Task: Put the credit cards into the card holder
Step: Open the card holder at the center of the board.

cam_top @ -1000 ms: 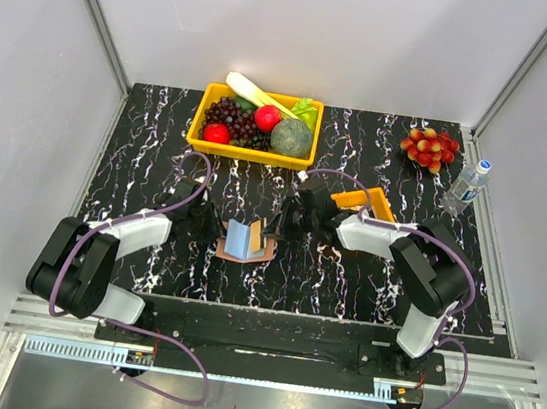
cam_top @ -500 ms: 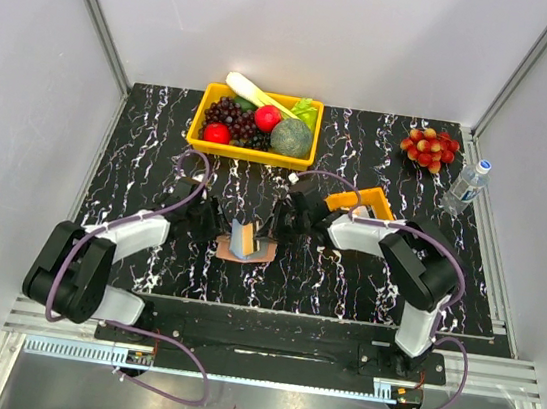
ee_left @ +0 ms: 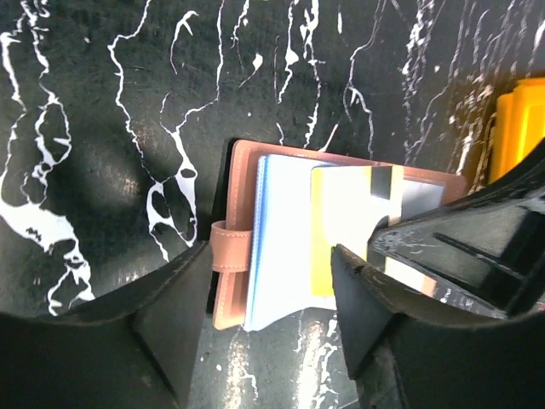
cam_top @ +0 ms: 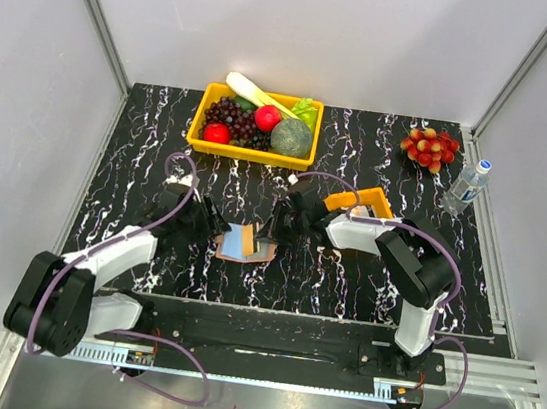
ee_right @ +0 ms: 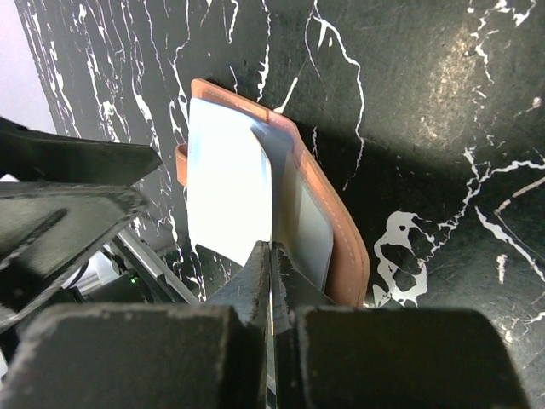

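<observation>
The tan-pink card holder (cam_top: 246, 245) lies open on the black marbled table between my two grippers. In the left wrist view its snap tab (ee_left: 230, 251) and pale blue inner leaves (ee_left: 285, 247) show. A white and yellow credit card (ee_left: 345, 213) with a dark stripe rests over the inner slots. My right gripper (ee_right: 272, 256) is shut on this card's edge and holds it on edge against the holder (ee_right: 341, 247). My left gripper (ee_left: 272, 341) is open and empty, its fingers on either side of the holder's near end without touching it.
A small orange tray (cam_top: 370, 202) stands just behind my right gripper, and also shows in the left wrist view (ee_left: 524, 119). A yellow fruit bin (cam_top: 203, 125) stands at the back. A red fruit cluster (cam_top: 429, 146) and a water bottle (cam_top: 468, 185) sit at the back right.
The holder's raised leaf has dropped flatter. My left arm has swung outward to the left, its gripper staying by the holder's left end. My right gripper lowered slightly with the card.
</observation>
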